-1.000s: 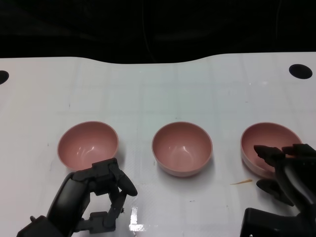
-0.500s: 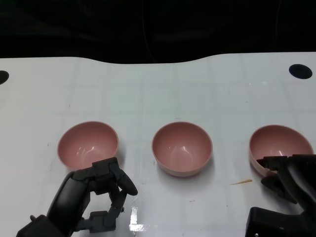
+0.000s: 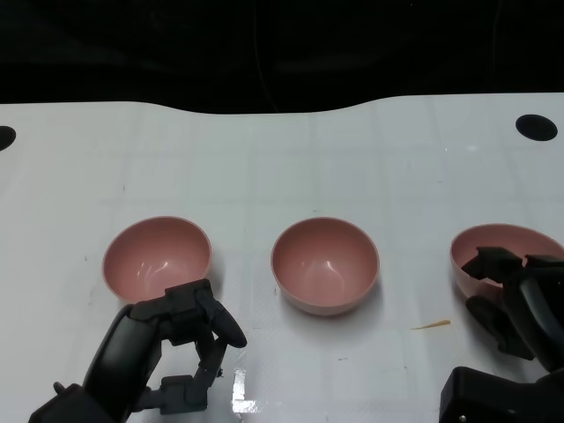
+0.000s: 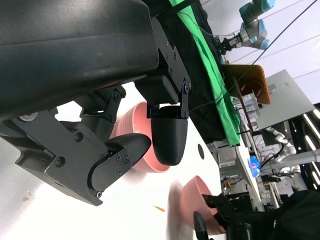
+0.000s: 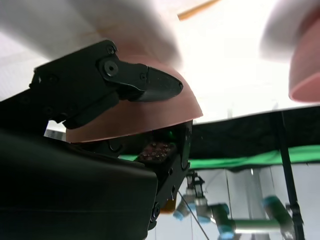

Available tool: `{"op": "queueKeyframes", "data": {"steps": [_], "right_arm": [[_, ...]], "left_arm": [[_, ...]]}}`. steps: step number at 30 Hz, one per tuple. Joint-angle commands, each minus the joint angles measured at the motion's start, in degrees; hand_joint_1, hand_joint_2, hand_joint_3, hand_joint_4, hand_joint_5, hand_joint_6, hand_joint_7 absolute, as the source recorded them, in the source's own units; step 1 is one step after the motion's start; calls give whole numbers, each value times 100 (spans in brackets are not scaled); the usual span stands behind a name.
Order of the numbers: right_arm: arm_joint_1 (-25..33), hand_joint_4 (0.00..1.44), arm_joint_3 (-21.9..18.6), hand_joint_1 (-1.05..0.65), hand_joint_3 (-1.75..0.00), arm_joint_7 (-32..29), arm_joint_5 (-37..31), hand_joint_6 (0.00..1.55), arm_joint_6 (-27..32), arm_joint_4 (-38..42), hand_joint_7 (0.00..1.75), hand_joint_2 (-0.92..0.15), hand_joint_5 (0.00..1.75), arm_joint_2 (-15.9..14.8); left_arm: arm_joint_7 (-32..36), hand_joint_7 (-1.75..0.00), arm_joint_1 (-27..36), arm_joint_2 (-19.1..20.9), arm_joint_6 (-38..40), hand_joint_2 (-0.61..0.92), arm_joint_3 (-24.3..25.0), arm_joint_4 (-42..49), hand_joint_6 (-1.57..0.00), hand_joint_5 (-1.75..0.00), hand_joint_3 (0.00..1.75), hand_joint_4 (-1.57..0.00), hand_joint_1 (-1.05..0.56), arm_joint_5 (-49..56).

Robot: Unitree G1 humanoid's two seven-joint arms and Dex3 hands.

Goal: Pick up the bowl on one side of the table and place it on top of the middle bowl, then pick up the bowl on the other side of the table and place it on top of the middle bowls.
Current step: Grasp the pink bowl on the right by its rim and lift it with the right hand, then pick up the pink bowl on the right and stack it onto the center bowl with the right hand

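Note:
Three pink bowls stand in a row in the head view. The left bowl (image 3: 157, 256) and the middle bowl (image 3: 324, 263) rest upright on the white table (image 3: 282, 159). My right hand (image 3: 520, 304) grips the near rim of the right bowl (image 3: 502, 247), which is tipped and close to the picture's right edge. In the right wrist view a finger (image 5: 145, 82) lies over that bowl (image 5: 145, 117), with the rim pinched. My left hand (image 3: 181, 348) hovers just in front of the left bowl, its fingers loosely bent and holding nothing. The left wrist view shows its fingertips (image 4: 167, 142) nearly closed.
A black hole (image 3: 536, 126) sits in the table's far right corner, another (image 3: 4, 137) at the far left edge. A small orange streak (image 3: 430, 325) marks the table between the middle and right bowls. Beyond the far edge is dark.
The right bowl has shifted to the right and tipped up in my right hand, whose fingers now wrap its near rim. The left hand and the other two bowls have not moved.

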Motion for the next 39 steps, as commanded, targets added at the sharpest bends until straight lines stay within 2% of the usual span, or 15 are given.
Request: {"op": "queueKeyframes", "data": {"steps": [1,7,13,16,22,26,33,39], "right_arm": [[-27,96,-30,-17,-124,-220,-17,74,-55,-104,174,-38,175,-75],[40,98,-3,-14,-132,-332,-98,77,-93,-455,169,-31,175,-38],[72,97,4,-13,-134,-224,-65,75,-228,-919,170,-30,175,-34],[27,98,32,-13,-134,-137,-45,75,-253,-1071,172,-28,175,52],[-65,98,167,-15,-140,-25,-80,81,-360,-1244,163,-22,175,205],[-167,98,316,-17,-139,-37,-43,75,-499,-1253,173,-23,175,425],[-408,100,475,-21,-138,-208,-97,77,-701,-1028,174,-30,175,650],[-606,100,615,-12,-133,-175,-99,77,-852,-882,175,-25,175,779]], "left_arm": [[36,-125,7,98,-10,41,29,-19,-77,-166,124,-77,-16,14],[49,-125,-33,88,-35,41,23,31,-77,-165,124,-77,-14,32],[23,-125,-45,67,35,41,1,40,-77,-166,124,-77,-16,-20],[24,-125,-36,73,61,41,0,22,-78,-166,124,-77,-17,-33],[16,-124,-33,91,87,41,8,29,-78,-166,123,-76,-18,-50],[33,-124,-30,104,64,41,5,13,-78,-166,122,-76,-17,-5],[56,-124,-35,77,41,41,-14,23,-77,-165,124,-75,-16,33],[81,-124,-39,60,70,41,-32,16,-77,-167,124,-75,-16,71]]}}
